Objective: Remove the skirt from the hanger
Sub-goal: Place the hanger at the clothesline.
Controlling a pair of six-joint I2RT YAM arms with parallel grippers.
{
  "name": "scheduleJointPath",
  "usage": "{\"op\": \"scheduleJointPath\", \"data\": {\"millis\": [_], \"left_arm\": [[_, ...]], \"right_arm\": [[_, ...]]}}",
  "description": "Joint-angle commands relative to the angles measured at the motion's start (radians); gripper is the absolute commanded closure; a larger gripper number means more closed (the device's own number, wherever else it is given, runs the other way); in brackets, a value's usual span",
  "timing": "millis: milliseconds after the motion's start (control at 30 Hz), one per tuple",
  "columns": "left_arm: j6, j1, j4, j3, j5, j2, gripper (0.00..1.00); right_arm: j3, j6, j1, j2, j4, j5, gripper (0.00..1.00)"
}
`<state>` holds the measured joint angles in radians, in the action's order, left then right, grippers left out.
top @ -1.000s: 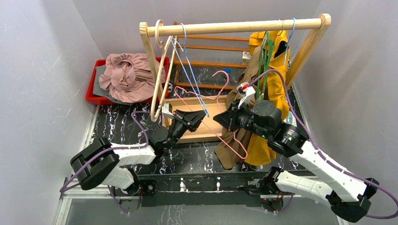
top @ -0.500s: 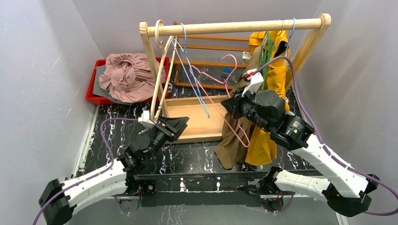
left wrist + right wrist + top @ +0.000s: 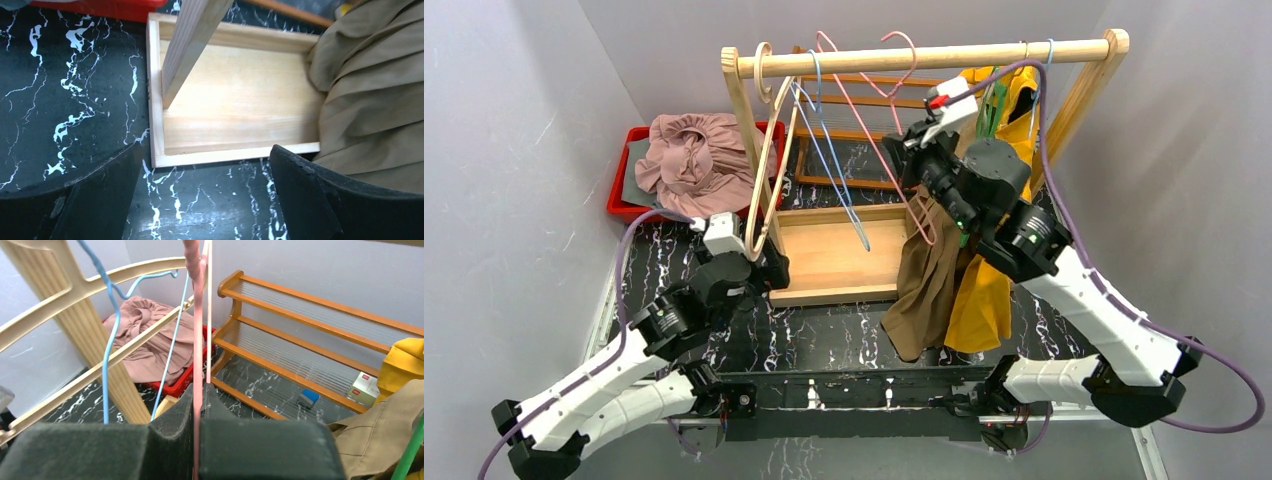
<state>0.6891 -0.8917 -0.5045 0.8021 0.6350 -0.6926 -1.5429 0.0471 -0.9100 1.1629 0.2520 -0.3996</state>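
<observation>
At the wooden rail point(image 3: 1024, 49), I see the right fingers point(image 3: 265, 447) clamped on the pink hanger point(image 3: 198, 355). The left fingers point(image 3: 310, 195) stand wide apart over the tabletop point(image 3: 60, 100). The khaki skirt point(image 3: 929, 285) drapes beside the yellow garment point(image 3: 984, 290).

Pink hanger point(image 3: 198, 330); olive-brown skirt point(image 3: 929, 290); black-marbled table point(image 3: 60, 60)

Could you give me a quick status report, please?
Left end effector open, empty, low by wooden tray. Right end effector shut on pink hanger, near rail. Hanger looks bare. Blue hanger close beside.
</observation>
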Motion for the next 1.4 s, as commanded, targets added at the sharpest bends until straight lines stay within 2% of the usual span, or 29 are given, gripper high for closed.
{"op": "scheduleJointPath", "data": {"millis": [0,167,200,233,333,533,700,833,967,1133,1167,1233,1367], "left_arm": [[-0.105,0.171,0.035,-0.014,-0.164,-0.012,0.02],[-0.139,0.582,0.128,-0.043,-0.65,-0.085,0.05],[-0.134,0.623,0.124,-0.04,-0.722,-0.092,0.03],[-0.123,0.647,0.121,-0.043,-0.734,-0.085,0.02],[-0.125,0.657,0.105,-0.033,-0.726,-0.061,0.02],[-0.186,0.657,0.017,0.042,-0.624,-0.066,0.02],[-0.186,0.656,-0.025,0.062,-0.719,-0.097,0.01],[-0.156,0.657,0.023,0.021,-0.749,-0.041,0.01],[-0.127,0.656,0.079,0.006,-0.81,-0.04,0.01],[-0.135,0.655,0.1,0.009,-0.818,-0.065,0.01],[-0.131,0.656,0.112,-0.003,-0.815,-0.061,0.01],[-0.124,0.655,0.116,-0.021,-0.807,-0.053,0.01],[-0.136,0.656,0.103,-0.019,-0.797,-0.043,0.01]], "right_arm": [[-0.134,-0.017,0.002,0.103,-0.088,-0.06,1.0],[-0.117,0.015,0.002,0.141,-0.112,-0.019,1.0],[-0.108,0.016,0.002,0.146,-0.128,-0.012,1.0],[-0.101,0.014,0.002,0.151,-0.139,-0.009,1.0],[-0.112,0.013,0.002,0.184,-0.131,-0.034,1.0],[-0.105,0.067,0.002,0.234,-0.145,-0.088,1.0],[-0.056,0.116,0.002,0.262,-0.193,0.004,0.97],[-0.039,0.16,0.002,0.274,-0.206,0.036,0.97],[-0.027,0.117,0.002,0.25,-0.176,0.091,0.79],[0.025,0.065,0.002,0.115,-0.086,0.05,0.39],[0.038,0.058,0.002,0.083,-0.067,0.047,0.34],[0.047,0.04,0.002,0.026,-0.006,0.05,0.27],[0.032,0.022,0.003,-0.063,0.143,-0.004,0.21]]}}
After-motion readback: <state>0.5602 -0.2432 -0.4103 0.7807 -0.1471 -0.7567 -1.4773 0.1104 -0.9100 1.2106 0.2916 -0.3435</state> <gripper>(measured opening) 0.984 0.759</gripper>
